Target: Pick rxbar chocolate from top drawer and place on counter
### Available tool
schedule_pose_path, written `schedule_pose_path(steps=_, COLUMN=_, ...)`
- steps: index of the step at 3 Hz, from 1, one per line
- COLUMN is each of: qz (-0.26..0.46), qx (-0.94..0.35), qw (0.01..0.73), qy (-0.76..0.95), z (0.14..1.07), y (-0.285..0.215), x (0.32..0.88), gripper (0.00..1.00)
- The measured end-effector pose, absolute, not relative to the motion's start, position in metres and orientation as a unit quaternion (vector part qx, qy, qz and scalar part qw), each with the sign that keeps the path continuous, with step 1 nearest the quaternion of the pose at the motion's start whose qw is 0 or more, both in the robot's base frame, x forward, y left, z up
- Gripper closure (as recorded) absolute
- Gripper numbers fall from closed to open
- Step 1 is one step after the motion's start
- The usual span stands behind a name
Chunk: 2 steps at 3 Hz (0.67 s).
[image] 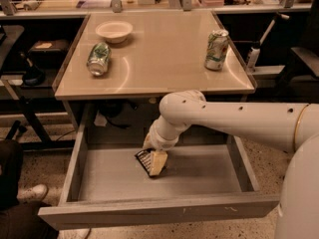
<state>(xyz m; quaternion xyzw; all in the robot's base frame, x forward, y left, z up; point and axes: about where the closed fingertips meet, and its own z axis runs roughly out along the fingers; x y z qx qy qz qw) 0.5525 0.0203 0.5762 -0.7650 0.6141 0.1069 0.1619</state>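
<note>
The smooth beige-tan rectangular counter [159,59] is seen directly above the wide shallow grey top drawer [199,176], which is pulled out toward the camera. Its front edge overhangs the rear of the drawer, so a lift is judged to need a pull forward before rising past that lip. Open room is left in the middle of the counter, between a pale shallow bowl [114,31] and a green-and-white can lying on its side [98,59] at the left, and an upright green-and-white can [217,49] at the right. The white gripper [156,162] is lowered into the drawer, near the middle of its floor and well apart from the low side walls. Whether it is open or closed cannot be told. The small flat black-wrapped rxbar chocolate [144,159] is found right against it, seemingly tilted up off the floor. The bar is judged light, slightly bendable and slick in its wrapper, so it is best pinched across its narrow width near the middle.
</note>
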Motion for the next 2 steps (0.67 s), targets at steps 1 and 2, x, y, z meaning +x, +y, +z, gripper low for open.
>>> schedule_pose_path(steps=1, qz=0.107, qx=-0.765, qw=0.162, qy=0.614, z=0.5767, y=0.0203, x=0.5526, gripper=1.00)
schedule_pose_path(steps=2, qz=0.107, qx=-0.765, qw=0.162, qy=0.614, z=0.5857, y=0.0222, x=0.5530, gripper=1.00)
